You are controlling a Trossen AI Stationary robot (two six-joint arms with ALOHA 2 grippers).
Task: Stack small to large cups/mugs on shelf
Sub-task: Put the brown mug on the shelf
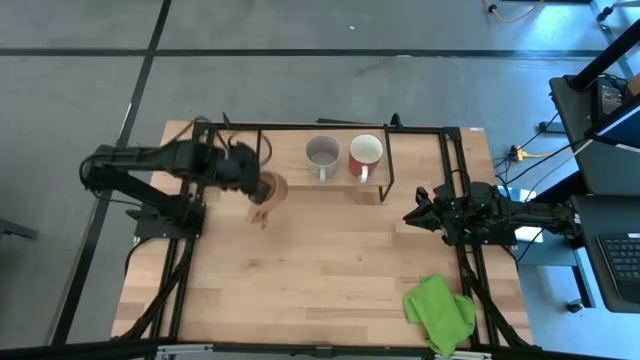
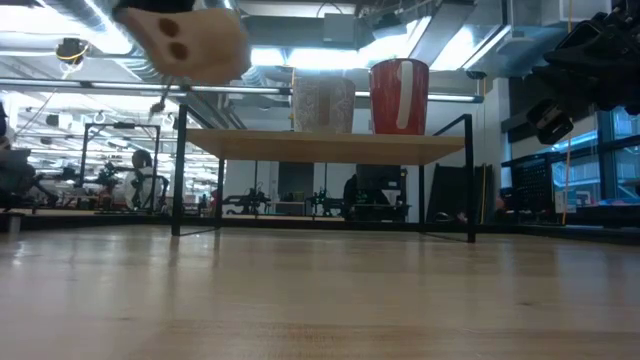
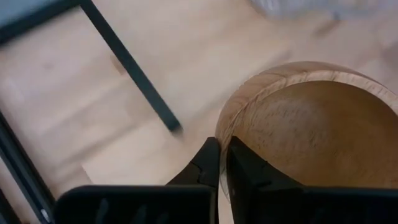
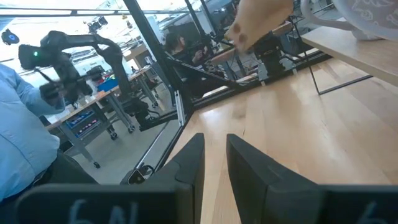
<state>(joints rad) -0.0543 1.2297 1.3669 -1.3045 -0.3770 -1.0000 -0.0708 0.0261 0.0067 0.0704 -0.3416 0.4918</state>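
Your wooden table (image 1: pixel 320 270) carries the shelf (image 1: pixel 300 180) at its far side. From above, the grey mug (image 1: pixel 322 154) and red mug (image 1: pixel 366 155) stand on the shelf; your left gripper (image 1: pixel 255 183) carries the wooden cup (image 1: pixel 268 188) toward the shelf's left part. Level view: the cup hangs above shelf height, left of the grey mug. Left wrist: fingers (image 3: pixel 205 165) pinch the rim, nearly closed. Right gripper (image 4: pixel 214 163) waits right of the shelf, slightly parted, empty. Clear the frame bar, lower the cup gently.
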